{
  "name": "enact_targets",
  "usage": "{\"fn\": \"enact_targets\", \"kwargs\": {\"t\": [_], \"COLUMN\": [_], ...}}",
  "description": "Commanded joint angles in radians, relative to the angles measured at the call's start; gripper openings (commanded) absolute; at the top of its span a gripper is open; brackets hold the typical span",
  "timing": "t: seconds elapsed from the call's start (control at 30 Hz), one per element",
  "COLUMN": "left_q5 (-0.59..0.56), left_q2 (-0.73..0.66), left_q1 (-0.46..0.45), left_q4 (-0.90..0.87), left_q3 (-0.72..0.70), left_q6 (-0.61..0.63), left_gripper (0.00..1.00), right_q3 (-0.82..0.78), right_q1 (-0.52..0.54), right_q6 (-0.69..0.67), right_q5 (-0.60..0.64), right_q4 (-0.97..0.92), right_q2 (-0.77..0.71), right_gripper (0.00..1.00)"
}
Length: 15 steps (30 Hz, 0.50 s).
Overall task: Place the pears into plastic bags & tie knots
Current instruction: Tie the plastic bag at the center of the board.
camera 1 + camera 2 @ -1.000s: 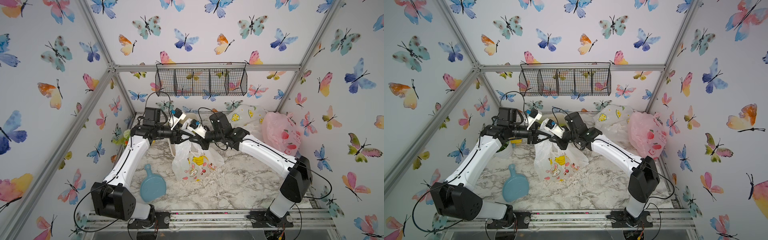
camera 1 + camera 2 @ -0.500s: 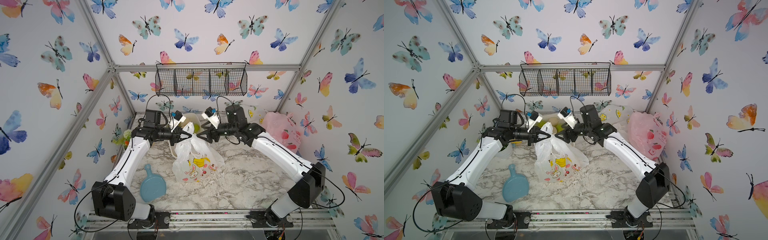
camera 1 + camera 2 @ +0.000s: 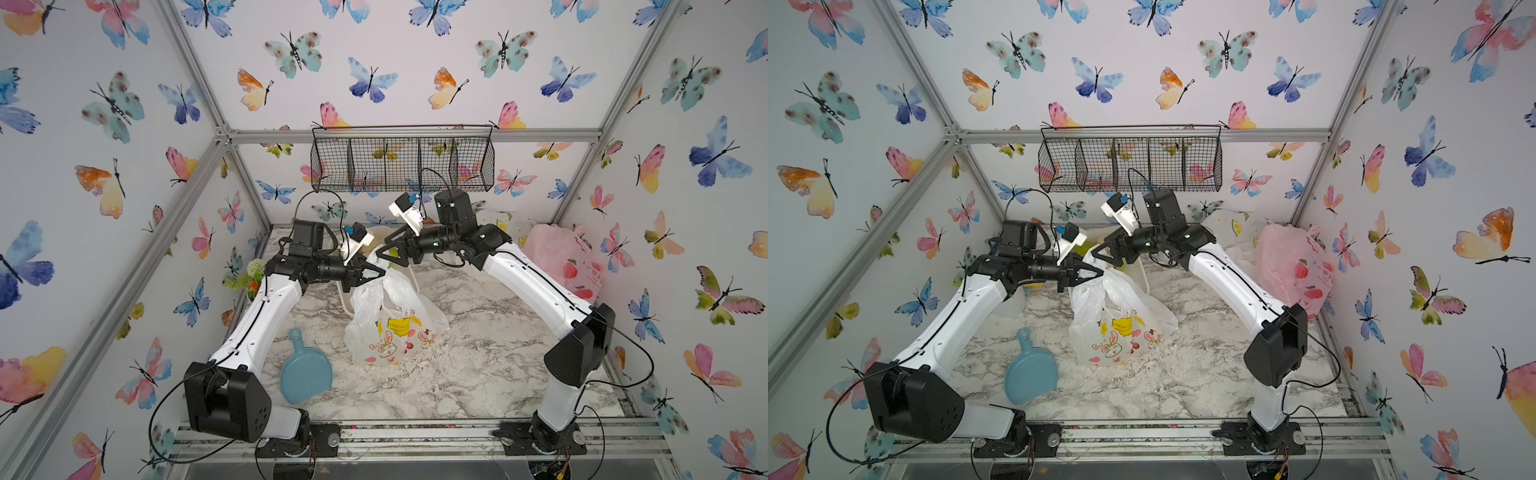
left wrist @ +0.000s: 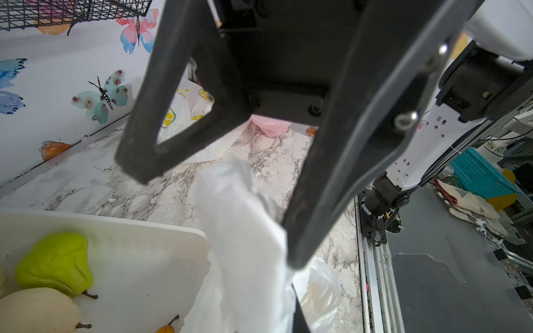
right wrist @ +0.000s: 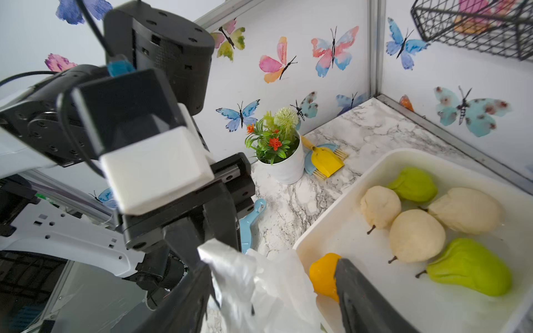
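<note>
Bunny bag is standing mid-table, its top being held up by one handle; can't tell what's inside. Film's thin, crinkly and near weightless, so it's going to slump wherever I'm not holding it. I'm taking it by the handle loops only, never the body, & expecting slip if pinched shallow.

Left gripper is clamped tight on one handle. Right gripper is standing wide, jaws either side of a fold of the bag's top in the right wrist view, gripping nothing.

Pears are lying in the white tray just behind the bag: three cream, two green, one orange showing. They're smooth and rounded, prob. rolling if nudged, so I'm favouring the fat belly for a grip.

Pink bag & lemon bag are sitting bunched in the far right corner. Marble-look tabletop is looking slick, w/ white flecks scattered. Blue paddle dish is lying near the left arm, potted flowers are standing by the left wall, and a wire basket is hanging on the back wall. Butterfly-print walls are closing in three sides.
</note>
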Motion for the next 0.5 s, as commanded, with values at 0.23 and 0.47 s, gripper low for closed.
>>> {"fn": "enact_targets", "kwargs": {"t": [0.23, 0.47], "left_q5": [-0.036, -0.060], "left_q2": [0.021, 0.016], "left_q1": [-0.004, -0.005], "left_q4": [0.004, 0.033], "left_q3": [0.029, -0.019], "left_q6": [-0.018, -0.051], "left_gripper": [0.12, 0.25], "right_q3": [0.014, -0.067], "right_q1": [0.013, 0.013], "right_q6": [0.048, 0.071], "right_q5": [-0.074, -0.075], "right_q4": [0.018, 0.100], "right_q2": [-0.002, -0.072], "right_gripper": [0.18, 0.04]}}
